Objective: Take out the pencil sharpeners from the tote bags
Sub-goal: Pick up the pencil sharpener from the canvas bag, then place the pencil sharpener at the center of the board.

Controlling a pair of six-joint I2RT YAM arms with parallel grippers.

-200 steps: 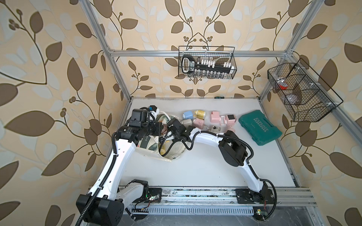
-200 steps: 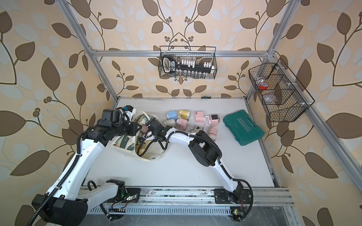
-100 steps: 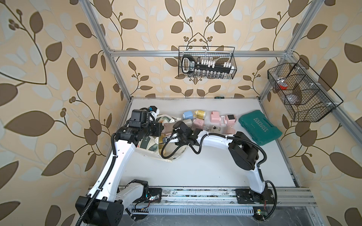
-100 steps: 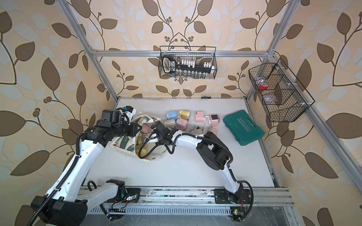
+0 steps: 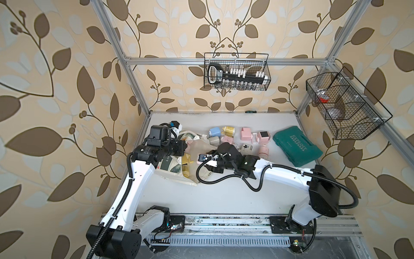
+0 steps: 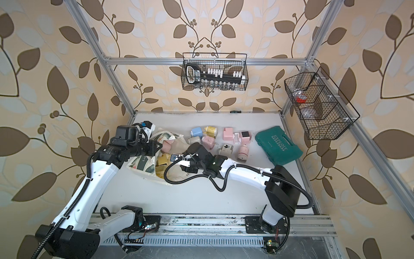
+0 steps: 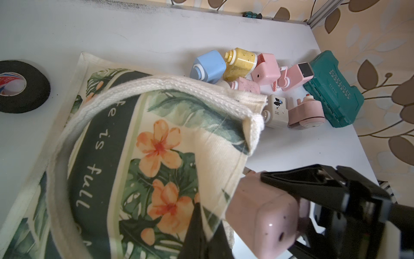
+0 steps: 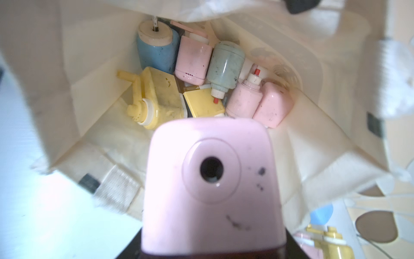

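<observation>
White tabletop (image 5: 224,197): soft cream canvas tote bag (image 7: 143,143), leaf-and-flower print, lies slumped with its mouth held open. The limp cloth will fold and drag, so the rim hem is likely the place to pinch it. Left gripper (image 7: 201,233) has its jaws together on the bag's edge fabric. Right gripper (image 8: 210,251) has its jaws clamped on a pink pencil sharpener (image 8: 212,179) at the bag mouth. Shell looks rigid, light, glossy, rounded, so likely slippery; I'd grip across the flat sides, not the protruding knobs. More sharpeners sit inside the bag, including a yellow crank one (image 8: 156,96), with others on the table, e.g. a light blue one (image 5: 215,132), near a hard teal EXPLOIT case (image 5: 295,145).
</observation>
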